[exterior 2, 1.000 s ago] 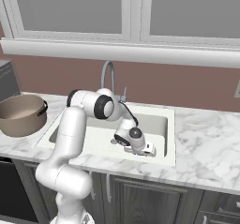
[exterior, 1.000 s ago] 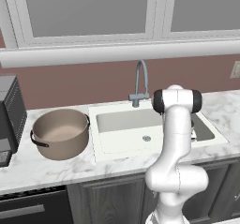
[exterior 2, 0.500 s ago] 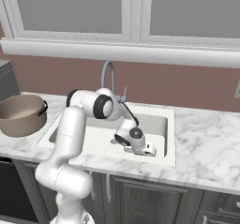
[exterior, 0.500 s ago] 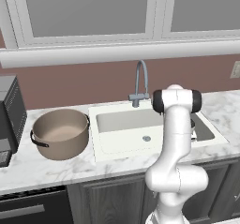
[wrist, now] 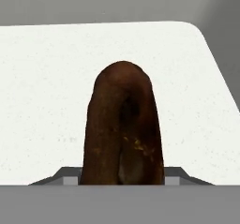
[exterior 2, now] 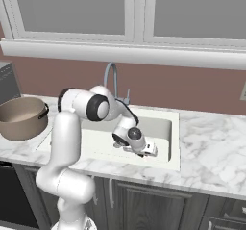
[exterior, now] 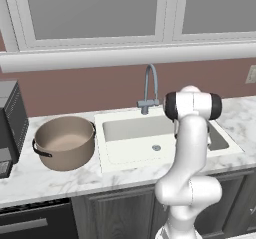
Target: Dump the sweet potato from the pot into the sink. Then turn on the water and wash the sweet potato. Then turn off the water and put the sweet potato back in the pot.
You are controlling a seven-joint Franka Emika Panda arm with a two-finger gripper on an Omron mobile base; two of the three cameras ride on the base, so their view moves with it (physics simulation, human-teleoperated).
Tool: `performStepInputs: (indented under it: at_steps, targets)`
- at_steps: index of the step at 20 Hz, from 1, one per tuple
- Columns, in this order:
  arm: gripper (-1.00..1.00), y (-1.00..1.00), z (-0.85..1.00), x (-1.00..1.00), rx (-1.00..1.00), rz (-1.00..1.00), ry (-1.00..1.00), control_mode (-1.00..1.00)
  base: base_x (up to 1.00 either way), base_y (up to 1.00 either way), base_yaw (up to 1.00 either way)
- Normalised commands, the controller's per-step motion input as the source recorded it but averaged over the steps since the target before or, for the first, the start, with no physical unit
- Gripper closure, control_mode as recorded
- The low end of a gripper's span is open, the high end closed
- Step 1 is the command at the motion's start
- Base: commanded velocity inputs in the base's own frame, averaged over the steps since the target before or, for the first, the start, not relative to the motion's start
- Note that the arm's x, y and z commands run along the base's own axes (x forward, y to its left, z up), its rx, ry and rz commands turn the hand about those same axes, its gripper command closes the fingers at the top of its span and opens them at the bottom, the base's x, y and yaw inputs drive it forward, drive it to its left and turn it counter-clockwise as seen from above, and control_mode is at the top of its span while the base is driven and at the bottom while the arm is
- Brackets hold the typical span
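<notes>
Reddish-brown lump: that's the sweet potato, huge in the hand view, standing up right at the gripper with the sink's white floor behind it
Hard to see: the fingers show on either side of the potato's base, but you can't make out the pads or any gap
Gripper: low inside the sink at its right end in the right base view; looks closed on the potato, since the lump sits dead centre between the fingers
Blocked: in the left base view the arm's white upper link covers the right part of the sink, so gripper and potato are behind it
Sink: white basin, small grey drain near the middle, no water visible
Pot: tan-brown, on the counter just left of the sink, pale inside, looks empty
Faucet: grey gooseneck at the sink's back edge
Cut off: dark boxy appliance at the far left, half out of the picture
Counter: white marble, dark cabinets below
Room: brownish-red wall, white-framed window above
</notes>
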Motion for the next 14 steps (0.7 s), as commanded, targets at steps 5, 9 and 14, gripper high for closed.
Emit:
performStepInputs:
  at_steps: [5,9,14]
  targets:
    - [1.0,0.01,0.63,-0.18,0.0,0.0,-0.09,-1.0,0.0,0.0,0.0]
    - [1.0,0.02,0.69,-0.22,0.0,0.0,-0.1,-1.0,0.0,0.0,0.0]
    - [1.0,0.18,0.71,-0.34,0.0,0.0,-0.05,-1.0,0.0,0.0,0.0]
